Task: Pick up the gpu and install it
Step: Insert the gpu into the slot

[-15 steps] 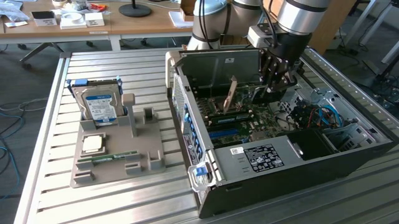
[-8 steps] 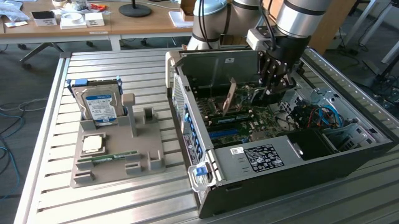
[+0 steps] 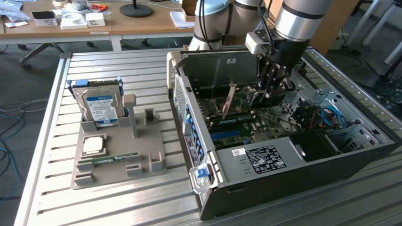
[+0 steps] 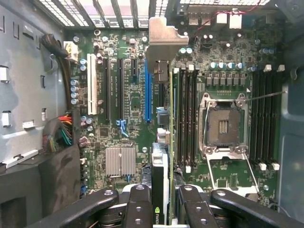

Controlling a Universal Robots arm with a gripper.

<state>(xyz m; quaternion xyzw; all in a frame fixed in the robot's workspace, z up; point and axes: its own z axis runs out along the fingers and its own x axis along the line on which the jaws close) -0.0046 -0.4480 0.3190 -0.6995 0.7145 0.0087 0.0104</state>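
Black metal gripper (image 4: 164, 204) comes first, its two jaws squeezed tight on the gpu (image 4: 160, 171), a thin dark card with a black cover, seen edge-on. Behind the card lies the flat green motherboard (image 4: 128, 99), and the card runs just beside its long blue slot (image 4: 147, 92). All this sits inside the big black metal computer case (image 3: 283, 188). Farther off, at nine o'clock from the case in the exterior view, a grey plastic stand (image 3: 119, 172) holds a silver hard drive (image 3: 101, 110) with a blue-white label, standing upright.
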